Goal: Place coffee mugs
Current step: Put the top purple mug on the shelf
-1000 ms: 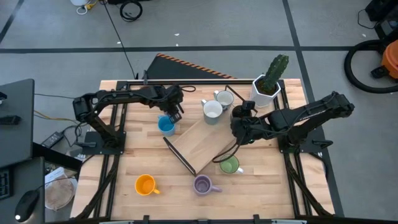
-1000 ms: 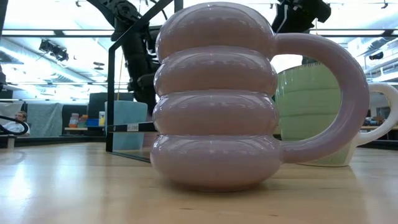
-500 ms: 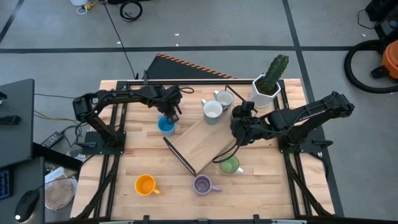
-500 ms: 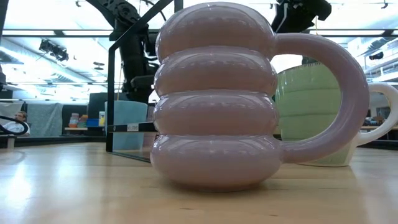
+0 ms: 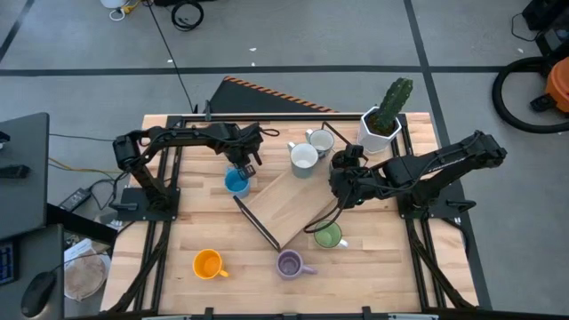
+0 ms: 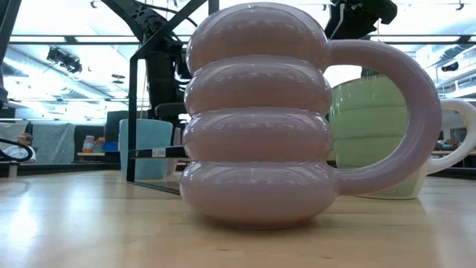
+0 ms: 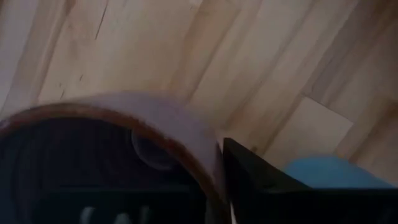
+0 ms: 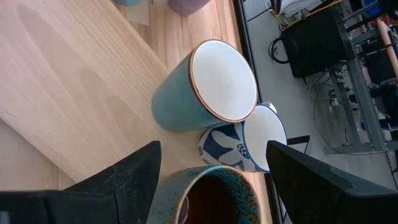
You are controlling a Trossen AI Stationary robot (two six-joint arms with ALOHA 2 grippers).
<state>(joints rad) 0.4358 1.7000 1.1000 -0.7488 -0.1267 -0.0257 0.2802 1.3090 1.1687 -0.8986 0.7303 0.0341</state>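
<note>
My left gripper pinches the blue mug's rim; right gripper hangs wide. Orange mug, lilac mug, green mug await placing on the surface.

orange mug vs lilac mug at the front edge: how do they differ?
Colour: the orange mug is bright orange, the lilac mug pale purple. Shape: the lilac mug's wall is stacked bulging rings in the low view; no such rings show on the orange mug from above. Position: the orange mug stands nearer the left arm's side, the lilac mug nearer the middle. Both stand upright on the table, handles pointing right in the high view, neither held.
</note>
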